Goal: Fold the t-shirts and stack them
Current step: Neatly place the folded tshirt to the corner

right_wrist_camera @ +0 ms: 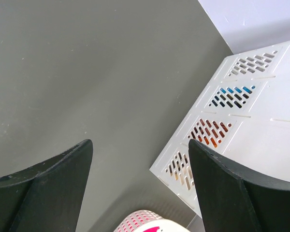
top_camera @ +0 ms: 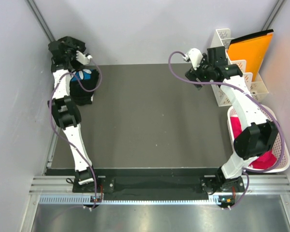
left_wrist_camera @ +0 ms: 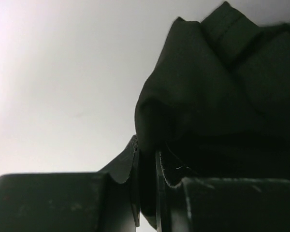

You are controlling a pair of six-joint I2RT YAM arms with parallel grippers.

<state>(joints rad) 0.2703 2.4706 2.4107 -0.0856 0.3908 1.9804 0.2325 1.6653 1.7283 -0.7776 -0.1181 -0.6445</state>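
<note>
A dark grey table mat (top_camera: 150, 121) spreads beneath the right gripper (right_wrist_camera: 139, 145), enclosed by pale, evenly lit walls (top_camera: 145, 29). Just right of the gripper stands a white slotted rack (right_wrist_camera: 241, 125). A white lattice basket (right_wrist_camera: 140, 223) sits in front of it.

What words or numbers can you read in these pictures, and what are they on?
No words or numbers can be read anywhere.
t-shirt: the print shows only blue and white shapes from above, too small to tell any letters.
white rack: only slotted holes, no label.
orange folder: plain, no writing shows.
</note>
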